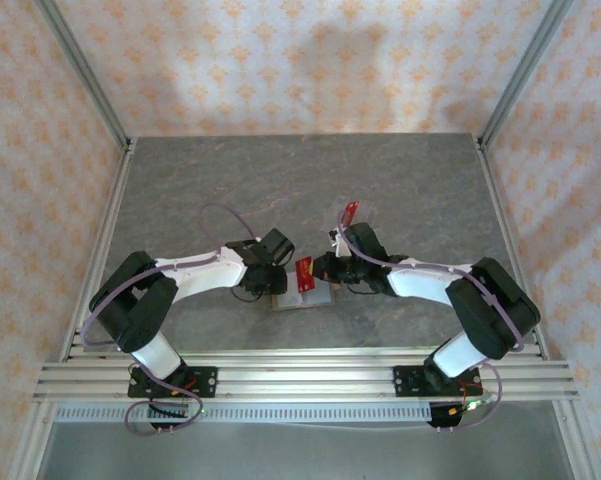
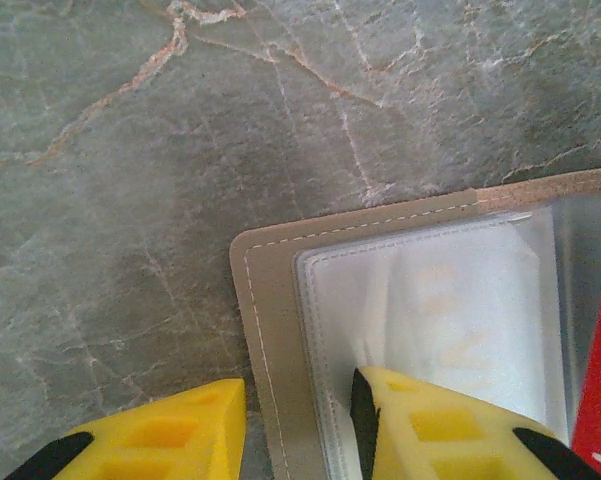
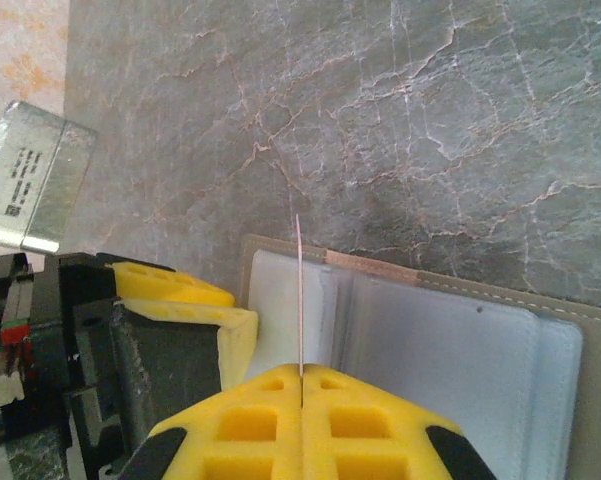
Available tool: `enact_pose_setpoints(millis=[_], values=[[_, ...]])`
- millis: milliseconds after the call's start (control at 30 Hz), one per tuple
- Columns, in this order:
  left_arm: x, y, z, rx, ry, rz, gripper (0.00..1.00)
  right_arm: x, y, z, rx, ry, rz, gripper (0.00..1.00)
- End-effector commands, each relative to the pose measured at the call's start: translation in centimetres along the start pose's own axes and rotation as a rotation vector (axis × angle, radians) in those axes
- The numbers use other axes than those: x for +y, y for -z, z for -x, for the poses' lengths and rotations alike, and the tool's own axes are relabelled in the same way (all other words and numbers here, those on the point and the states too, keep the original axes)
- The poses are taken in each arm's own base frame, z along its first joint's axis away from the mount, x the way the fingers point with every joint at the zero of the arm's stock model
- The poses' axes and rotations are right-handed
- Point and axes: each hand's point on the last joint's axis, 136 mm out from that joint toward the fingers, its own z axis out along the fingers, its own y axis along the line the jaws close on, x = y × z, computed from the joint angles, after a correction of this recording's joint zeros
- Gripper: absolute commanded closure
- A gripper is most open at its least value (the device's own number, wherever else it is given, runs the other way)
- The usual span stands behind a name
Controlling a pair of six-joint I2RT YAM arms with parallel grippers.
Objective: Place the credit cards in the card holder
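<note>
The right pincer (image 3: 300, 378) is pressed together on a red card (image 3: 298, 290). The card is held on edge, pointing out from the tips, just above the open holder (image 3: 450, 340) and its clear pockets. The left pincer (image 2: 300, 405) is spread: one finger (image 2: 440, 430) rests on the holder's end pocket, the other on the table (image 2: 130, 200) just outside, with the stitched border between them. The pincers face each other across the holder. A second card (image 1: 351, 212) stands just beyond the right pincer's wrist.
</note>
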Motion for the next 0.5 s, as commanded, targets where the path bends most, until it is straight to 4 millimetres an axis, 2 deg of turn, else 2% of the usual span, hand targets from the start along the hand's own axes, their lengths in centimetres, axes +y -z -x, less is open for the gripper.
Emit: enact_pose_setpoints(millis=[0,200,467], values=[[2.9,-1.1,-2.3,0.055,-0.002,0.113,0.66,0.7,-0.5,0.6,-0.039,0.003,0.049,1.00],[2.9,-1.1,-2.3,0.053,-0.002,0.110,0.66,-0.3,-0.9,0.2,-0.044,0.004,0.018,1.00],[2.9,-1.2,-2.4,0.055,0.000,0.106,0.66,-1.1,-0.5,0.2,-0.065,0.021,-0.027,1.00]])
